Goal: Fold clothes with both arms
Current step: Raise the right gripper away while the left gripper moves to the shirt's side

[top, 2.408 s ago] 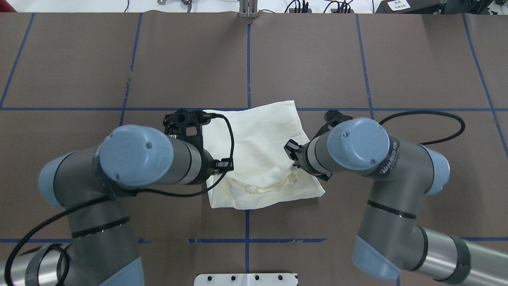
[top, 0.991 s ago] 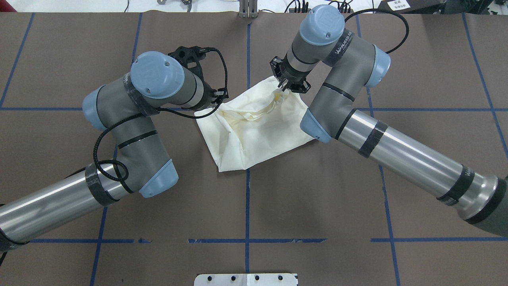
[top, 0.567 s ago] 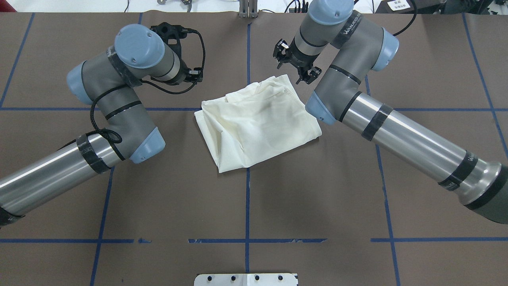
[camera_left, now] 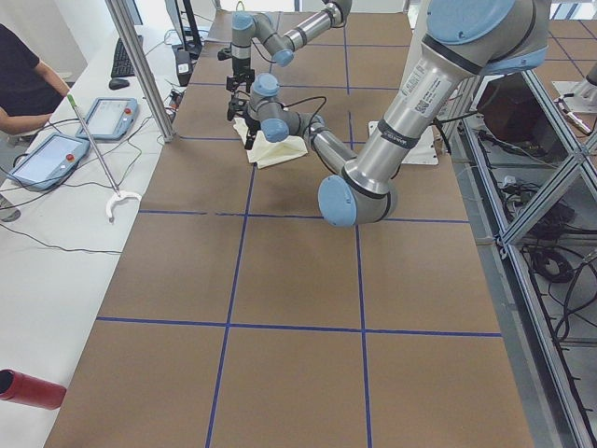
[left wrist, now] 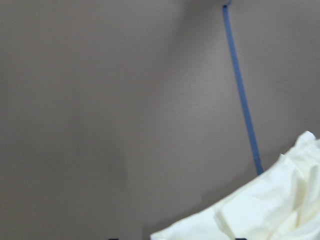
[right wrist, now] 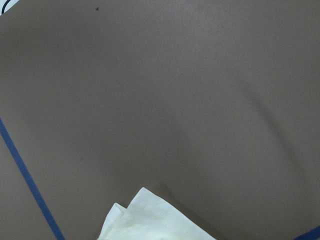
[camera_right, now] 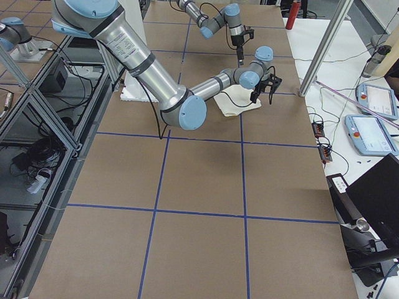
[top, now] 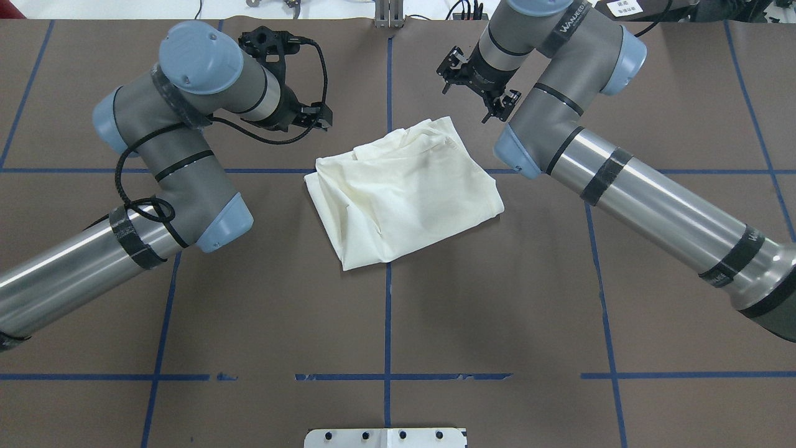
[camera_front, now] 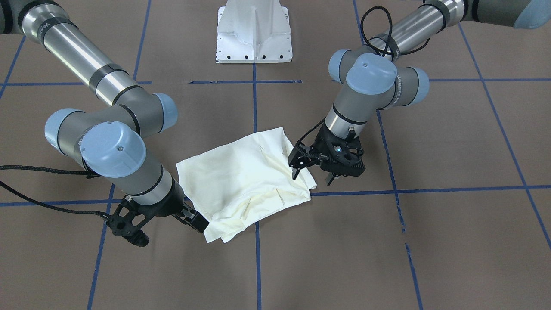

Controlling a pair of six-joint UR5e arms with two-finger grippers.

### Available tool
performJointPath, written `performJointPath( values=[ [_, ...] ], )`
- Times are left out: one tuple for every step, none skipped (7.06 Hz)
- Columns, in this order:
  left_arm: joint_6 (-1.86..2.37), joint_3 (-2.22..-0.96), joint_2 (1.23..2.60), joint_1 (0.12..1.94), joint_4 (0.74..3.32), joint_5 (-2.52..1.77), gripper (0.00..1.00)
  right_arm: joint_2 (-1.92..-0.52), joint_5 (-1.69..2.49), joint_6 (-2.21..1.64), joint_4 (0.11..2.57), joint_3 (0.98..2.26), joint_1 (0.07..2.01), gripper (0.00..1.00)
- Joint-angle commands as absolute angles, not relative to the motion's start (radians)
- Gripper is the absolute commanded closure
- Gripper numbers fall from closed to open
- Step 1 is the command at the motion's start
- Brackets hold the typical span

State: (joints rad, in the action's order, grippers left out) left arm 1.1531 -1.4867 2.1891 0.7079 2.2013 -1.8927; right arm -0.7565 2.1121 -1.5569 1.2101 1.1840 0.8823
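The cream-white T-shirt (top: 401, 196) lies folded in a rough square at the table's middle, plain side up, with no print showing; it also shows in the front-facing view (camera_front: 241, 178). My left gripper (camera_front: 312, 174) hangs open and empty just above the shirt's far-left corner. My right gripper (camera_front: 168, 230) is open wide and empty beside the shirt's far-right corner; it also shows in the overhead view (top: 474, 87). A shirt corner shows at the bottom of the left wrist view (left wrist: 260, 215) and of the right wrist view (right wrist: 150, 220).
The white pedestal base (camera_front: 254, 32) stands at the table's near edge. Blue tape lines (top: 387, 311) grid the brown table. A metal post (top: 388, 15) stands at the far edge. An operator (camera_left: 23, 84) sits with tablets beyond the far side.
Both grippers carried the shirt's near edge over to the far side, let go and opened. They have since lifted and drawn outward from the shirt's far corners.
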Motion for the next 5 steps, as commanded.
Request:
performJointPath(
  values=[
    [1.287, -1.471, 2.076, 0.634, 2.519, -1.893, 0.00, -0.808, 2.111, -1.406, 1.328, 1.270, 0.917, 0.00],
    [1.325, -1.471, 2.089, 0.605, 2.525, -1.891, 0.00, -0.814, 2.111, -1.352, 1.392, 1.301, 0.933, 0.00],
    [1.347, -1.471, 2.111, 0.583, 2.525, -1.891, 0.00, -0.815, 2.111, -1.312, 1.428, 1.313, 0.940, 0.00],
    [1.353, -1.471, 2.115, 0.562, 2.526, -1.890, 0.00, -0.824, 2.109, -1.298, 1.428, 1.315, 0.946, 0.00],
    [1.376, -1.454, 2.134, 0.543, 2.531, -1.888, 0.00, -0.824, 2.109, -1.290, 1.428, 1.315, 0.951, 0.00]
  ],
)
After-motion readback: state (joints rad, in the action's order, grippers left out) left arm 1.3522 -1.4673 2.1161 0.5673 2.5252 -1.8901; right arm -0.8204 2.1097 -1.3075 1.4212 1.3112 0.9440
